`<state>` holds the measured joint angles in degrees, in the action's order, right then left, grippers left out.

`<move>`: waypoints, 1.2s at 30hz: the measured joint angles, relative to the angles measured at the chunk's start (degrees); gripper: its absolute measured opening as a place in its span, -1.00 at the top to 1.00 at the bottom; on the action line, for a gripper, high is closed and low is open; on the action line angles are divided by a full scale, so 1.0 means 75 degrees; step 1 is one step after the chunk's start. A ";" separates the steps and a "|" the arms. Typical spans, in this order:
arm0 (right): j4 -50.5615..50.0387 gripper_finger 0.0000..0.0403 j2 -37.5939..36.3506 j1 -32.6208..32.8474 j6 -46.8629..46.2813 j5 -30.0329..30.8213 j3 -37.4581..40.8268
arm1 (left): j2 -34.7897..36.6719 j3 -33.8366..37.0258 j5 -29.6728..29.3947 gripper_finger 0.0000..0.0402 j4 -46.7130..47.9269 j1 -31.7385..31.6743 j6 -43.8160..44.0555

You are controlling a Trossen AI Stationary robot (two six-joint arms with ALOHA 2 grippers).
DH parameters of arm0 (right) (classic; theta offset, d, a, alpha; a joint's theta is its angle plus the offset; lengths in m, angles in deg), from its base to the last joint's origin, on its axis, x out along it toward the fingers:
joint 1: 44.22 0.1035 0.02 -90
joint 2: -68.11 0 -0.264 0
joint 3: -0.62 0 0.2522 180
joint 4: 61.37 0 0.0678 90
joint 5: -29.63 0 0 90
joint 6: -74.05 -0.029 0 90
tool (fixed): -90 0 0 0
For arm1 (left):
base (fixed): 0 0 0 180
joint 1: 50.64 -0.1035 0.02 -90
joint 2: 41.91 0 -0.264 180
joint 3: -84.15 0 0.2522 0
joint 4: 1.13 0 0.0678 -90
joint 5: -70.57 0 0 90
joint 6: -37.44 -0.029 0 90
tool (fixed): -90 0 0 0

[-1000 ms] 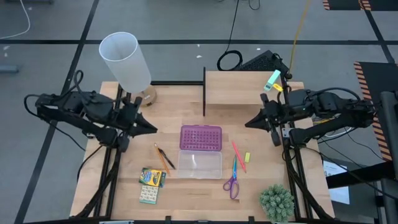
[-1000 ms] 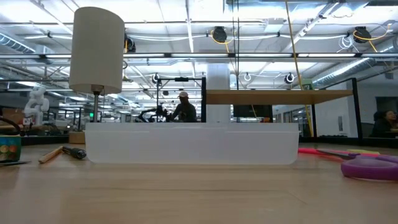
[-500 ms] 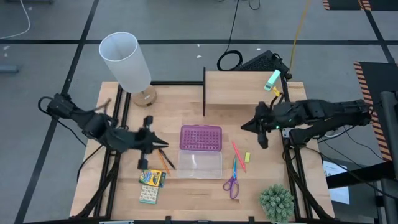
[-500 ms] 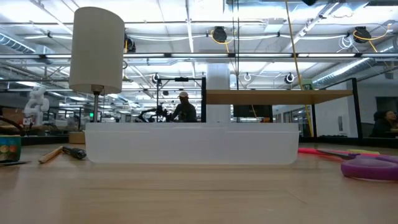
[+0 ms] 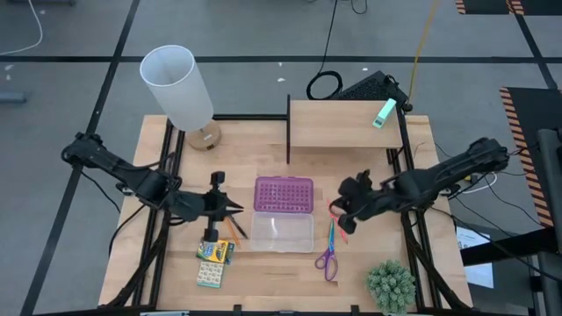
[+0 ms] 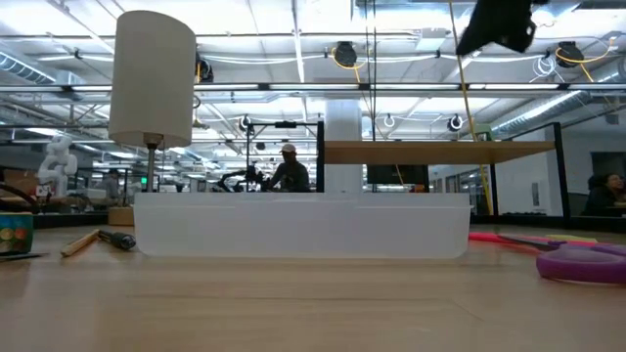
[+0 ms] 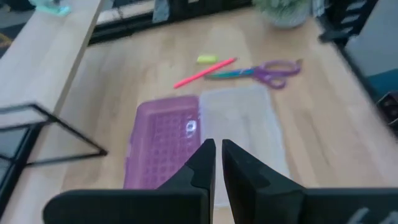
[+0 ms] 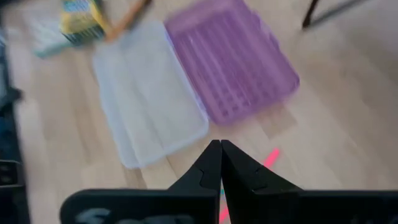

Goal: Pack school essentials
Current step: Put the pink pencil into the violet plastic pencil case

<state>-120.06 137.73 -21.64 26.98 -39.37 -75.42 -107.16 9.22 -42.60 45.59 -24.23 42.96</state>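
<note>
Scissors (image 5: 327,260) lie nearest, right of the open case (image 5: 283,213), with the pens (image 5: 336,220) just beyond. Pencils (image 5: 230,222) and crayon box (image 5: 215,250) lie left of it. The left gripper (image 5: 235,209) and right gripper (image 5: 337,207) flank the case, the left slightly open, the right closed, both empty.

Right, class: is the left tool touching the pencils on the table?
Apart. The low view shows the pencils lying on the table with nothing on them; the left tool is above them, out of that picture.
</note>
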 joint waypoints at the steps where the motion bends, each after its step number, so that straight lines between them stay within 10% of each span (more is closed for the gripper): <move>1: -0.0120 1.00 0.0143 0.0037 -0.0154 -0.0001 0.0000 | 0.0002 0.0000 0.0028 0.84 -0.0016 -0.0008 -0.0028; 36: -0.0770 0.19 0.2338 0.1639 -0.2030 -0.0032 -0.0004 | 0.0553 0.0009 0.0107 0.84 0.0013 -0.0283 -0.1339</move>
<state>-125.84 155.26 -9.35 11.76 -39.61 -75.45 -103.01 9.29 -41.80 45.69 -26.35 32.92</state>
